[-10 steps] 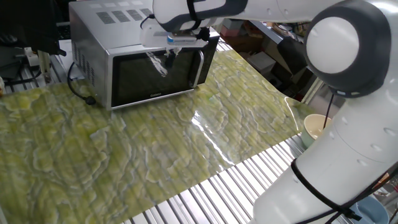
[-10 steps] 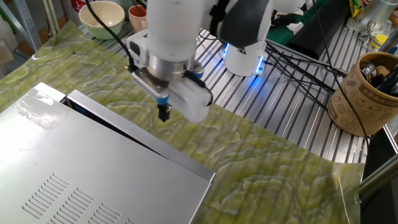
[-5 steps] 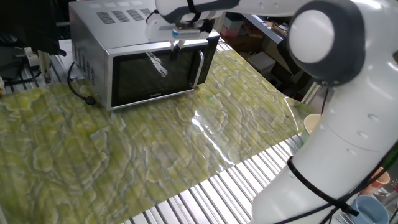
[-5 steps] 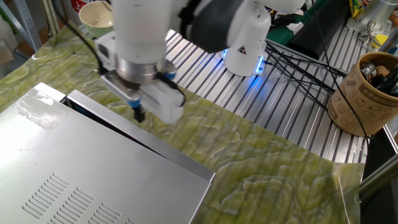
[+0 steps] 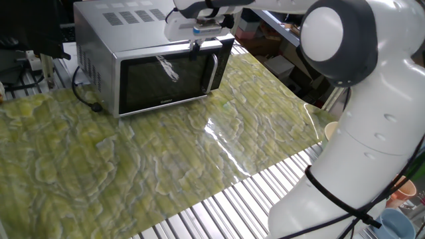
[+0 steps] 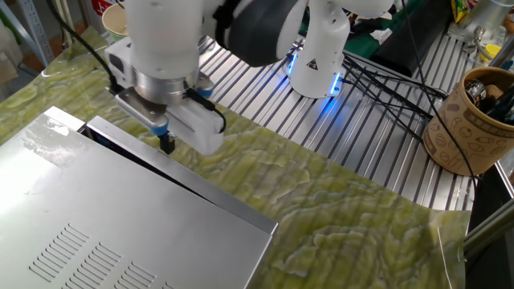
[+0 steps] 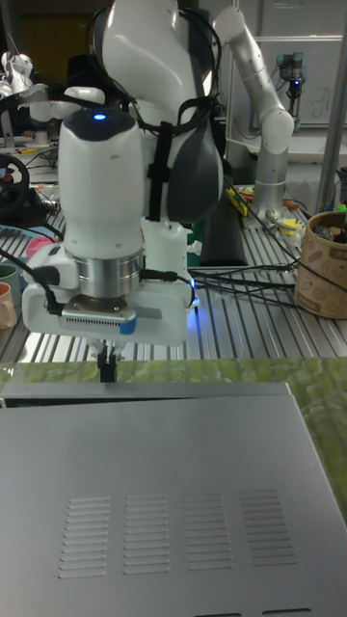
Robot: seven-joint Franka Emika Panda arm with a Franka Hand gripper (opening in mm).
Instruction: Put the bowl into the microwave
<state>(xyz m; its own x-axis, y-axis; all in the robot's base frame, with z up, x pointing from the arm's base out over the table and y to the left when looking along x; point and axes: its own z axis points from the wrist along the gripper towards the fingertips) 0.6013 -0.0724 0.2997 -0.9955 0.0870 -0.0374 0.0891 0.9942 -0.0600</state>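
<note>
Claw point(image 5: 197, 46) up top centre, fingers pinched shut on nothing, poised over the top front edge of the microwave point(image 5: 143, 63), door slightly ajar. Bowl point(image 5: 401, 223) sits bottom right corner, beside the arm's base.

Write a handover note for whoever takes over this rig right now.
Gripper: jaws look shut and hold nothing. It sits at the top front edge of the microwave.
Microwave: door slightly ajar.
Bowl: only part of it shows, in the bottom right corner of one fixed view, far from the microwave.
Done: nothing yet.
Left: open the door, fetch the bowl, set it inside.
</note>
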